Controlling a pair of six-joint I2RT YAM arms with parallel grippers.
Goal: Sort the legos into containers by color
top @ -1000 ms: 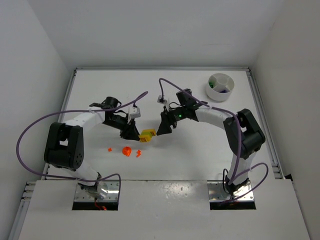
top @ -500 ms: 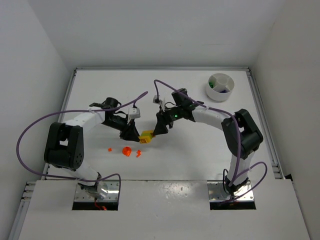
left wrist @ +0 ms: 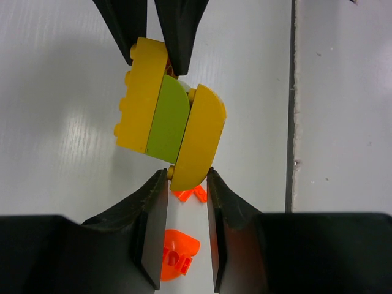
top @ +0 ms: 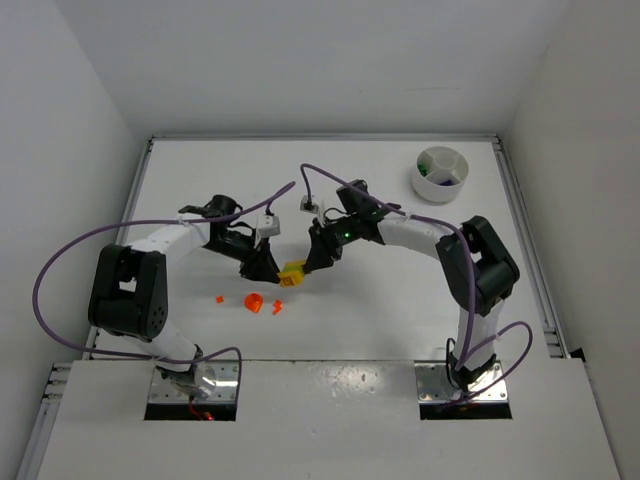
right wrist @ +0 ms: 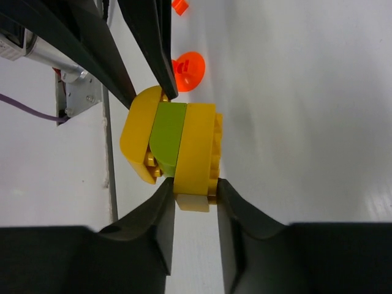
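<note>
A small stack of legos (top: 292,271) hangs between both grippers near the table's middle: a yellow studded brick (right wrist: 199,147), a green piece (left wrist: 168,119) and a yellow rounded piece (left wrist: 202,138). My left gripper (left wrist: 187,177) is shut on the end of the rounded yellow piece. From the opposite side, my right gripper (right wrist: 195,190) is shut on the studded yellow brick. Loose orange legos (top: 254,301) lie on the table just below the stack. The white divided dish (top: 440,172) stands at the far right with small green and dark bits in its sections.
A tiny orange bit (top: 219,298) lies left of the other orange pieces. White walls enclose the table on three sides. Purple cables loop from both arms over the table's left and middle.
My right gripper has moved left to the stack and closed its fingers on the yellow studded brick. The left gripper has held still with its grip unchanged.
</note>
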